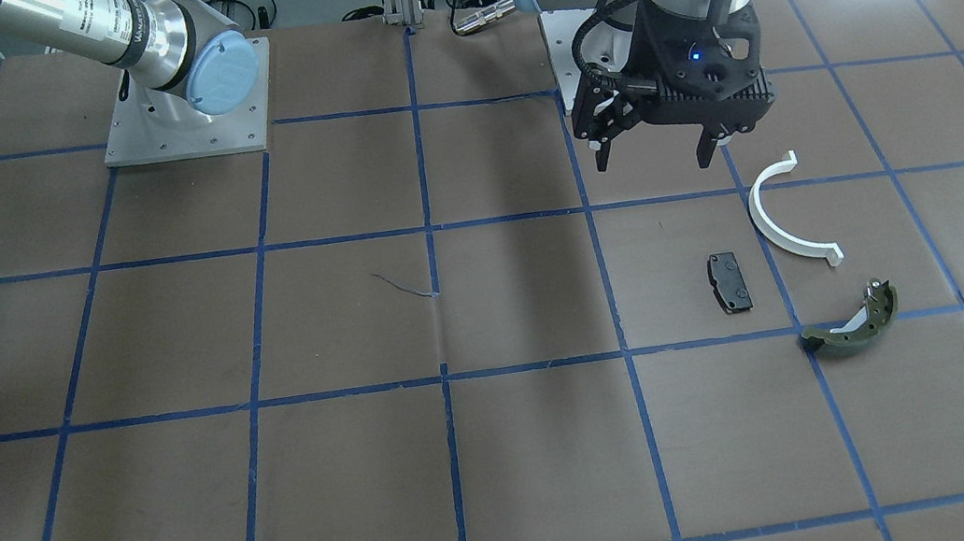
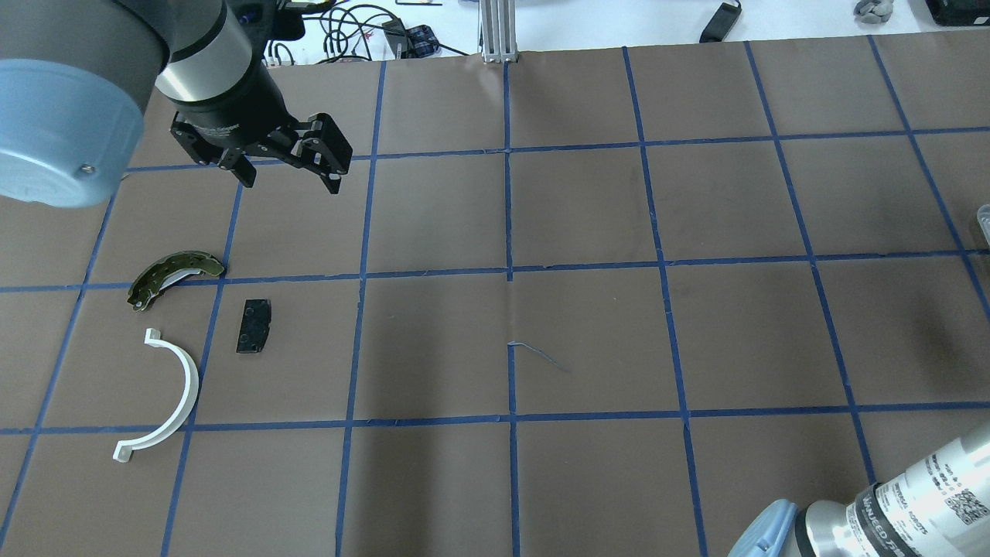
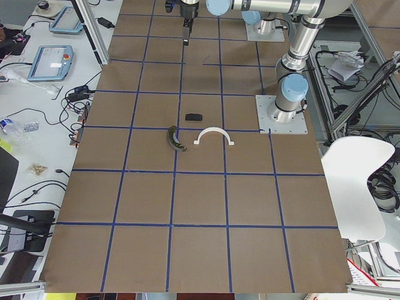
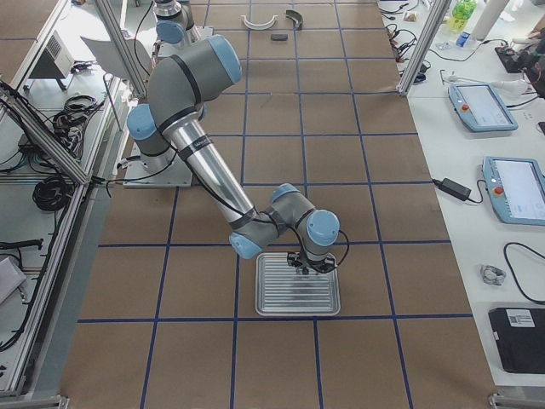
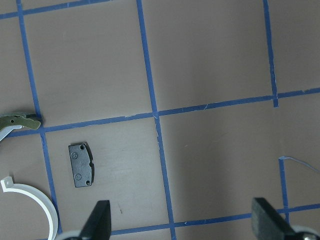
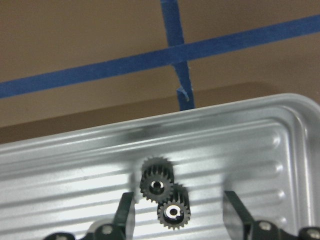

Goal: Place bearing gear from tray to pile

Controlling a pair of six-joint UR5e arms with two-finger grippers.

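Right gripper jaws wide over two black gears in metal tray, left gripper jaws wide above table, near pile of three loose parts

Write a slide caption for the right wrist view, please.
Open right claw hovers over two small gears in the ribbed metal tray.

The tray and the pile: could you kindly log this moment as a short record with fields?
Tray: two small dark gears, side by side, on ribbed metal
Right gripper: open, low over the tray, straddling the gears
Left gripper: open, empty, above the table
Pile: white half-ring, black pad, brake shoe, lying apart
Gear in pile: none yet
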